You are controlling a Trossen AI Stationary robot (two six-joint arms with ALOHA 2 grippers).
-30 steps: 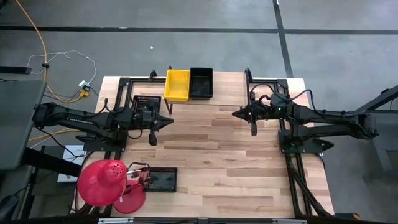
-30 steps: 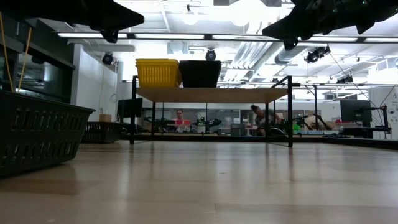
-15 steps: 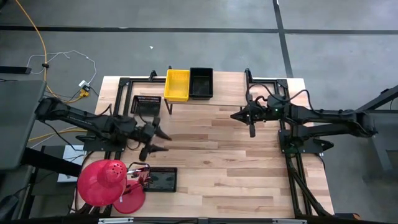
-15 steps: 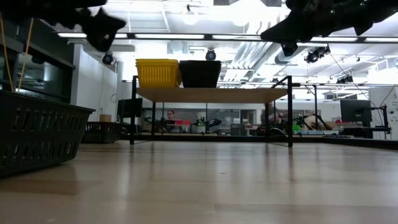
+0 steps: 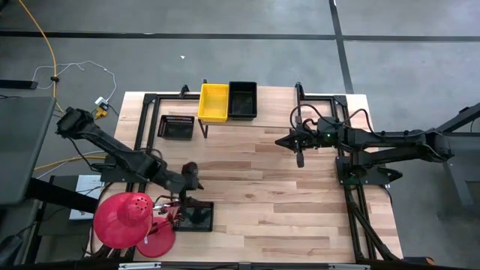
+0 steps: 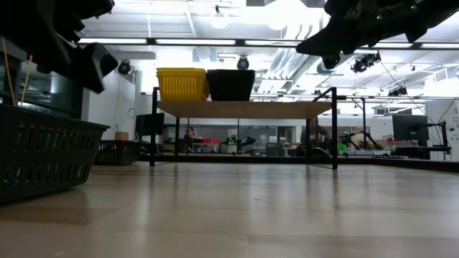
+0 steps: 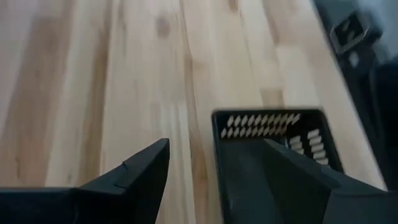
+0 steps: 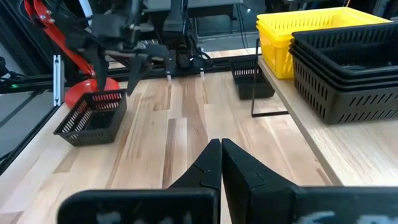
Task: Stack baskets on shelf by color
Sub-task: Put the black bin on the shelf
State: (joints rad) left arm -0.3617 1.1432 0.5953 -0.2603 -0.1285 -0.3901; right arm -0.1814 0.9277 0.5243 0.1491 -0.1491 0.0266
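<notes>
High view, shelf: yellow stack and black stack already side by side.
Left on counter: near basket, far basket.
Left gripper: fingers spread above near basket, nothing gripped.
Right gripper: fingers pressed together, empty, waiting beside shelf.

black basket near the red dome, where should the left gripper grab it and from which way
Likely one wall of the black basket, taken from above. It sits upright and open-topped on the table, so a rim can pass between the fingers, one inside, one outside. The left gripper is open and hovers over its long side wall already. The red dome crowds the side toward the table's left edge.
</notes>
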